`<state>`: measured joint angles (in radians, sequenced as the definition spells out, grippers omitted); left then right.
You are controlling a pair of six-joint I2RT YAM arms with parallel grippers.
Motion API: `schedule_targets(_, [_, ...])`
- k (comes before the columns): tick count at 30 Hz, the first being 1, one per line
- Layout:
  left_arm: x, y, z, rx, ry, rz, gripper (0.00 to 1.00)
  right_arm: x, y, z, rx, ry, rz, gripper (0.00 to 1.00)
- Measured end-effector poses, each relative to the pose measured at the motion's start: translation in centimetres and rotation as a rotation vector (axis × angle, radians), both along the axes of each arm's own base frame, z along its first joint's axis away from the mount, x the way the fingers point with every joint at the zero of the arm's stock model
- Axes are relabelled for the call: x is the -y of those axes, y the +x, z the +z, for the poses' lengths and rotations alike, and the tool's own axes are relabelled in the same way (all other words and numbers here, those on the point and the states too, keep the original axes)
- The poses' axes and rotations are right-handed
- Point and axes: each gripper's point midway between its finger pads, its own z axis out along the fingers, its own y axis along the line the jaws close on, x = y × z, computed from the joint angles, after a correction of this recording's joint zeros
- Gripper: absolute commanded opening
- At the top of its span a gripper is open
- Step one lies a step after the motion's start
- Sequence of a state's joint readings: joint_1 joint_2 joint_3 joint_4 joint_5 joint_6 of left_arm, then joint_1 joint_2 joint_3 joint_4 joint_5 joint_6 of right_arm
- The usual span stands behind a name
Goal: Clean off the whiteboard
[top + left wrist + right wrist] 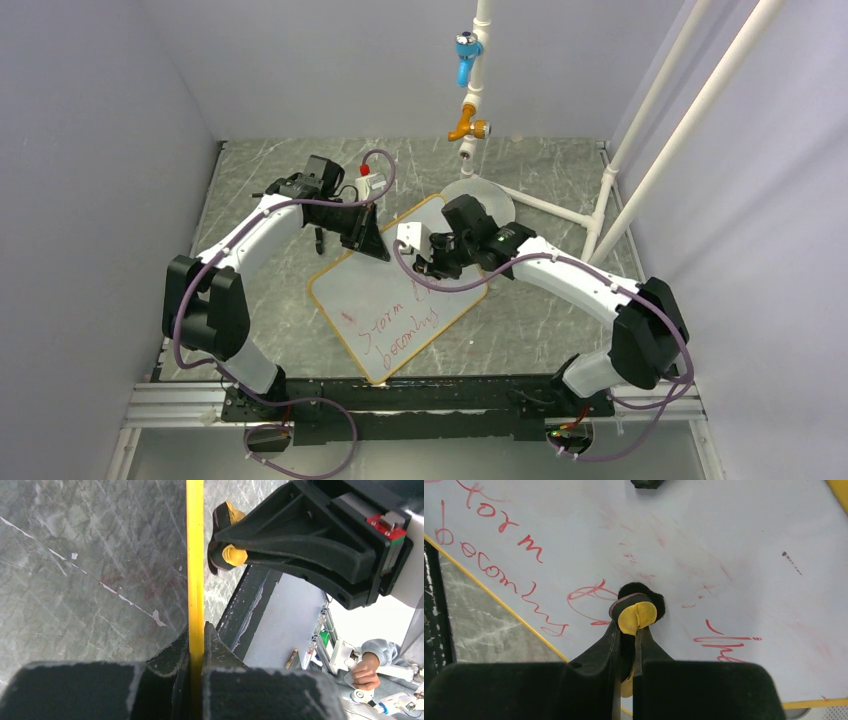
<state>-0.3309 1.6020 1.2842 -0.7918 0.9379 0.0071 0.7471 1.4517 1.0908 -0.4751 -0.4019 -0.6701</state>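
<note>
**Both grippers clamped: one on the frame, one on the eraser**

You have two arms at work and one board (385, 300). It lies at the middle of the top view, turned corner-on to the arm bases, held up off the table (560, 330) by the left gripper.

The left gripper (370, 243) sits at the board's upper left edge. In your left wrist view its two fingers (175, 650) are pressed together on the yellow frame, which runs straight up the middle of that picture.

The right gripper (432, 262) is over the upper right part of the board. Its two fingers are closed on one eraser (638, 614) — a yellow pad with a black face. As far as the right wrist view shows, that face is against the white surface.

The red marks, counted in the right wrist view:
- two lines of words at the upper left
- one loop just left of the eraser
- one more word at the lower right
- faint red smears across the middle and right of the frame

In the top view, one grey disc (495, 195) lies just past the board's far corner. One white pipe (478, 85) hangs at top centre and carries two valves — a blue valve (466, 52) above an orange valve (467, 127).
</note>
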Motion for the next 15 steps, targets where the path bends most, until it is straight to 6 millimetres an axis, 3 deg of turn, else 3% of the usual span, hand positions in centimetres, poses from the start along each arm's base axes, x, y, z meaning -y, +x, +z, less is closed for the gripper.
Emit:
schedule_targets(9, [0.0,0.0,0.0,0.000,0.000,0.000,0.00,2.4,2.8,-0.1,0.012,-0.007,-0.108,0.00])
schedule_targets(15, [0.0,0.0,0.0,0.000,0.000,0.000,0.00,-0.2,-0.5,-0.3,-0.009,-0.002,0.022,0.00])
